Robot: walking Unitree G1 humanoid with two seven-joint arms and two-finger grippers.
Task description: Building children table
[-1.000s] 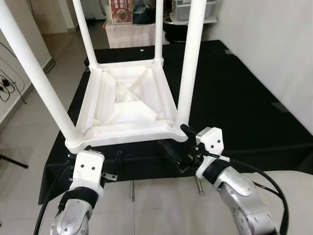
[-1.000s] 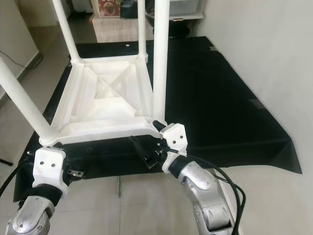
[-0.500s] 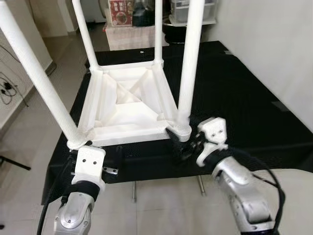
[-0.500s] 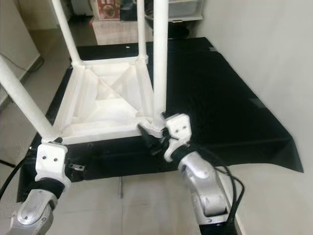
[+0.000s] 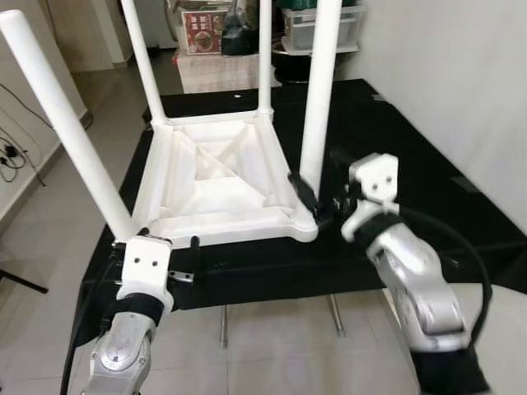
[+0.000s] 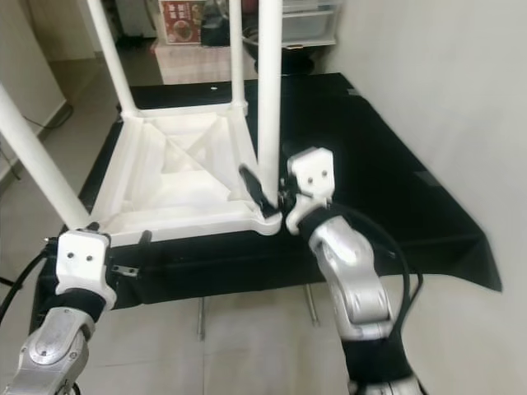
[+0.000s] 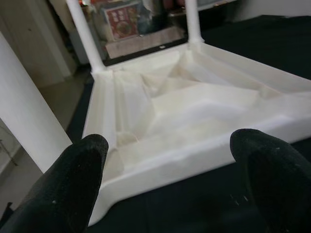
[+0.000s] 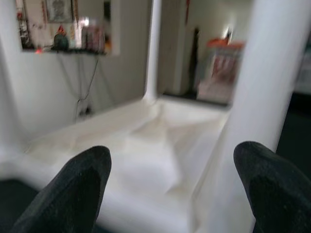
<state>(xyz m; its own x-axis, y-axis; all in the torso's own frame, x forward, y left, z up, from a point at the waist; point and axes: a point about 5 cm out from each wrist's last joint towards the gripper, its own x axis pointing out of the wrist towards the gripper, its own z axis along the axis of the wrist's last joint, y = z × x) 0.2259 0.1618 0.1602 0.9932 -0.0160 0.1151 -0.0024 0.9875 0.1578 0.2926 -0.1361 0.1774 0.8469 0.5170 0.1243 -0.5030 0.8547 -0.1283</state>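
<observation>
A white plastic children's table (image 5: 214, 177) lies upside down on a black-covered worktop (image 5: 412, 148), with all of its legs pointing up. My right gripper (image 5: 319, 181) is open at the base of the front-right leg (image 5: 317, 99), one black finger on each side of it. In the right wrist view that leg (image 8: 265, 97) stands close to one finger, not pinched. My left gripper (image 5: 169, 240) is open just in front of the front-left corner, below the front-left leg (image 5: 70, 123). In the left wrist view the table's rim (image 7: 194, 155) lies between the spread fingertips, untouched.
The worktop's front edge runs just below the grippers, with metal supports (image 5: 222, 325) under it. A white wall (image 5: 461, 66) is close on the right. Boxes and shelves (image 5: 206, 25) stand beyond the far edge. Cables (image 5: 12, 152) hang on the wall at left.
My right gripper has risen from just in front of the front-right corner to the base of the front-right leg. The left gripper stays by the front-left corner. The camera view shifted slightly.
</observation>
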